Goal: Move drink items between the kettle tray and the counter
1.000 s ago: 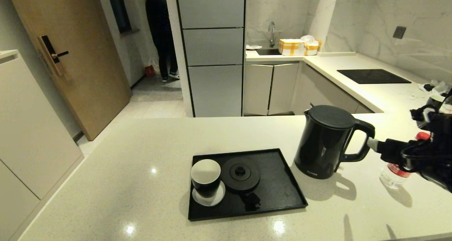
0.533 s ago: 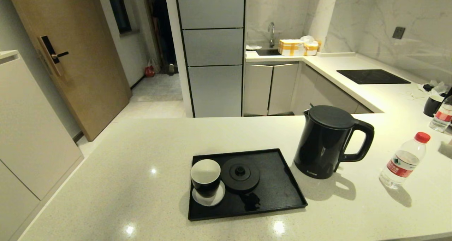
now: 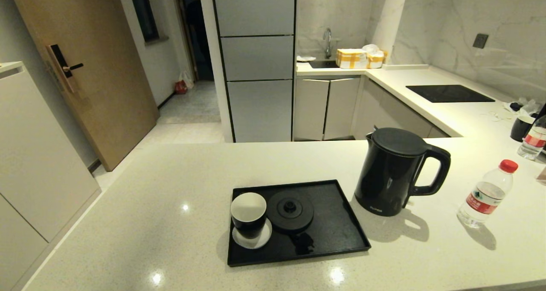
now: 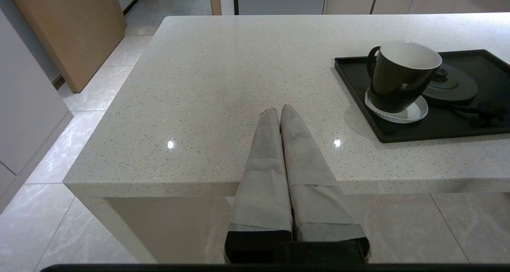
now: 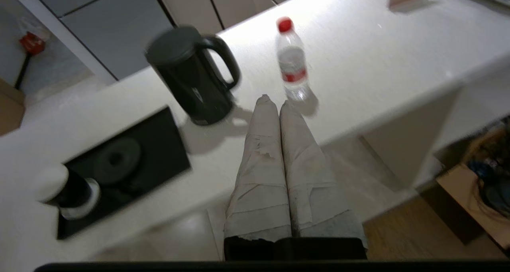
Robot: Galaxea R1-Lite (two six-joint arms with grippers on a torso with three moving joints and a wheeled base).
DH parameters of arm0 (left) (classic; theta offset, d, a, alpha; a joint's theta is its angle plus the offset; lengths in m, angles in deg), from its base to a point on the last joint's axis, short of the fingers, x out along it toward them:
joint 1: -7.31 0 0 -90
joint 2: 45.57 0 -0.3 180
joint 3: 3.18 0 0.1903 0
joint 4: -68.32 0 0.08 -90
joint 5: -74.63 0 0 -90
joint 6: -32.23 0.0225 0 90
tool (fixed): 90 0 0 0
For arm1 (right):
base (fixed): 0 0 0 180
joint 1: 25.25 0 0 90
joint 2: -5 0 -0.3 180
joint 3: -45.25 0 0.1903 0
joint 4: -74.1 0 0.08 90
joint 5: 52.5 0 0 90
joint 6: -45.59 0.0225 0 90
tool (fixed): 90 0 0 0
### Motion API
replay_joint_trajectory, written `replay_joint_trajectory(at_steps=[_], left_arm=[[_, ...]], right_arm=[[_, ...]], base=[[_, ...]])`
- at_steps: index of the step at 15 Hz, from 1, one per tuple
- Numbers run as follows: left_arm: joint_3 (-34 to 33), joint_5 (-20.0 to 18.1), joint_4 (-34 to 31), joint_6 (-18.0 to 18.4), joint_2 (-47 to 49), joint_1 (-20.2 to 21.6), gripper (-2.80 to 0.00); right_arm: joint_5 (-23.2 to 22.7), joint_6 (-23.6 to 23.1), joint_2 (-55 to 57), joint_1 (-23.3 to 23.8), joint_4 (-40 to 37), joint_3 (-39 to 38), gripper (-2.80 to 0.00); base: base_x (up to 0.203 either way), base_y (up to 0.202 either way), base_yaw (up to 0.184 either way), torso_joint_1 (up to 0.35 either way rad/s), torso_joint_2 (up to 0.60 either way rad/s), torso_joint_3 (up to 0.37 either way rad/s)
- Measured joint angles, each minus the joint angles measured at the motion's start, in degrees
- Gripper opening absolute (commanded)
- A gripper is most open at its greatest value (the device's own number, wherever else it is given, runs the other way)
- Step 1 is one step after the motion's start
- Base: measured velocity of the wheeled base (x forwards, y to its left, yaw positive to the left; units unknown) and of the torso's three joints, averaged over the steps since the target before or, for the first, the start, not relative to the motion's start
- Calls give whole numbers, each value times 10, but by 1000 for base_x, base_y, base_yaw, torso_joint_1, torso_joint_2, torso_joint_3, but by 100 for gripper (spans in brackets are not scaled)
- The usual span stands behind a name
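The black kettle (image 3: 394, 171) (image 5: 191, 74) stands upright on the cream counter (image 3: 170, 188), just right of the black tray (image 3: 341, 227) (image 5: 159, 144). The tray holds the round base disc (image 3: 291, 210) (image 4: 450, 89) and a cup on a saucer. A clear water bottle with a red cap (image 3: 486, 195) (image 5: 293, 60) stands on the counter right of the kettle. My right gripper (image 5: 275, 101) is shut and empty, held off the counter's near edge, short of the bottle. My left gripper (image 4: 279, 110) is shut and empty, left of the tray. Neither gripper appears in the head view.
A black cup with a white inside (image 3: 248, 214) (image 4: 398, 74) sits on a saucer at the tray's left end. A second bottle (image 3: 531, 144) and a dark mug (image 3: 521, 128) stand at the far right. A black cooktop panel (image 3: 450, 93) lies on the back counter.
My right arm, which was at the kettle's handle a second ago, has pulled back out of the head view. The kettle and bottle stand where they were.
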Motion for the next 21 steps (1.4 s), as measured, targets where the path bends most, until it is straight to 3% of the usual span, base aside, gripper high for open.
replay_joint_trajectory(at_steps=[3, 6, 9, 12, 14, 17, 21], left_arm=[[0, 0, 0, 0, 0, 0, -280], [0, 0, 0, 0, 0, 0, -280], [0, 0, 1, 0, 0, 0, -280], [-1, 0, 0, 0, 0, 0, -280], [-1, 0, 0, 0, 0, 0, -280], [-1, 0, 0, 0, 0, 0, -280], [-1, 0, 1, 0, 0, 0, -280]], right_arm=[[0, -21, -120, 8, -48, -52, -280], [-9, -86, -216, 10, 15, -176, -280], [-23, -120, -257, 10, 170, -343, -280], [-43, -155, -271, 10, 370, -569, -280], [-79, -181, -275, 10, 494, -690, -280], [-163, -206, -276, 10, 570, -741, -280], [-170, -184, -276, 10, 581, -748, -280]], base=[[0, 0, 0, 0, 0, 0], [0, 0, 0, 0, 0, 0], [0, 0, 0, 0, 0, 0], [0, 0, 0, 0, 0, 0], [0, 0, 0, 0, 0, 0], [0, 0, 0, 0, 0, 0], [0, 0, 0, 0, 0, 0]])
